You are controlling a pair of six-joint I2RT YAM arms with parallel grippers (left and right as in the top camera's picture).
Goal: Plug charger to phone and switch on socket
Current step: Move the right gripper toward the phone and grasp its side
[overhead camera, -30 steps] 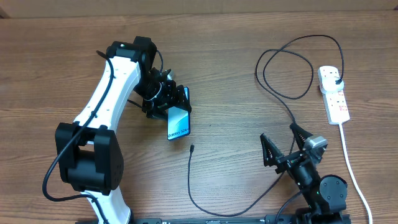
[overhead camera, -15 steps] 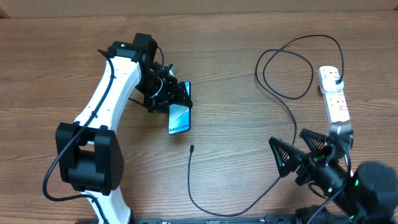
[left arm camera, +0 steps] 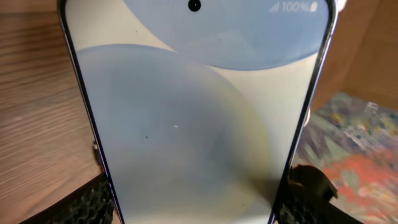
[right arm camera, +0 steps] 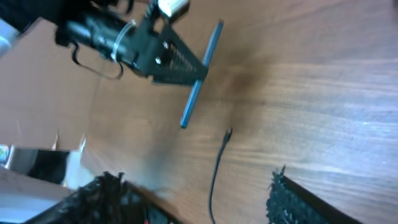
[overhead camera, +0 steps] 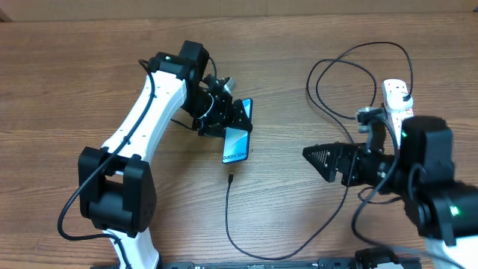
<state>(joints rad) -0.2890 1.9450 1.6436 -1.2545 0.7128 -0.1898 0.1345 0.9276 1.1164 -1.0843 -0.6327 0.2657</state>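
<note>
The brown wood-grain table [overhead camera: 60, 90] is showing bare wood across its whole left side and in a broad patch at the middle, between the two arms. Its far edge is running along the top of the overhead view. The right side is more crowded. The long thin black charger cable [overhead camera: 351, 123] is looping there near the far edge, trailing toward the near edge and curving back up to its small connector tip [overhead camera: 231, 178], which is lying on the wood at mid-width.

The left gripper [overhead camera: 230, 121], on the white-and-black left arm [overhead camera: 142, 119], is clamping the slim rectangular phone [overhead camera: 236, 143], light blue-white screen and dark rim. In the left wrist view the black finger pads [left arm camera: 87, 205] are pressing against both long edges. The phone's long axis is running roughly far-to-near, leaning slightly. The end with the small text is pointing at the connector tip, which is lying just beyond it, apart. In the right wrist view the phone [right arm camera: 200, 78] is showing edge-on and steeply tilted; whether its lower end is touching the wood cannot be told.

The right gripper [overhead camera: 317, 163] is hovering right of the phone, well apart, fingers spread wide with nothing between them. The white elongated power strip [overhead camera: 394, 91] is lying near the table's right edge, partly hidden by the right arm, with the cable's black plug [overhead camera: 405, 98] sitting in an outlet.
</note>
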